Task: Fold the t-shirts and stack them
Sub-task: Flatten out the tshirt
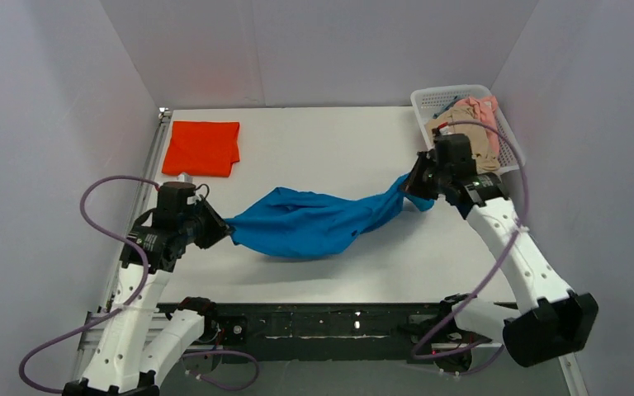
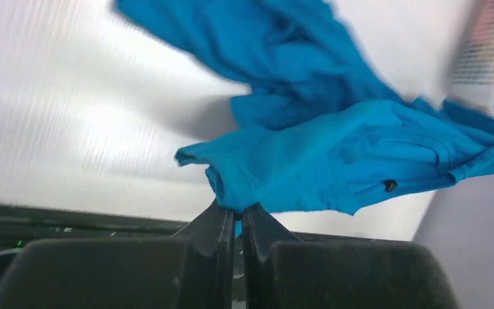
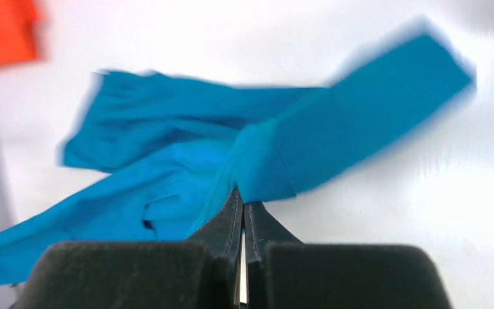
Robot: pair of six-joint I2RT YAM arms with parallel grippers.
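Note:
The bright blue t-shirt [image 1: 314, 221] hangs stretched above the table between my two grippers, sagging in the middle. My left gripper [image 1: 224, 224] is shut on its left end, as the left wrist view [image 2: 237, 209] shows, with cloth [image 2: 334, 161] bunched over the jaws. My right gripper [image 1: 411, 183] is shut on its right end; in the right wrist view [image 3: 244, 199] the shirt [image 3: 186, 167] spreads away from the tips. The orange-red t-shirt [image 1: 202, 148] lies folded flat at the table's far left. Beige and pink shirts [image 1: 472, 124] lie heaped in the basket.
A white plastic mesh basket [image 1: 425, 101] stands at the far right corner, close behind my right gripper. The white table [image 1: 322, 140] is boxed in by grey walls on three sides. A black rail [image 1: 330, 322] runs along the near edge.

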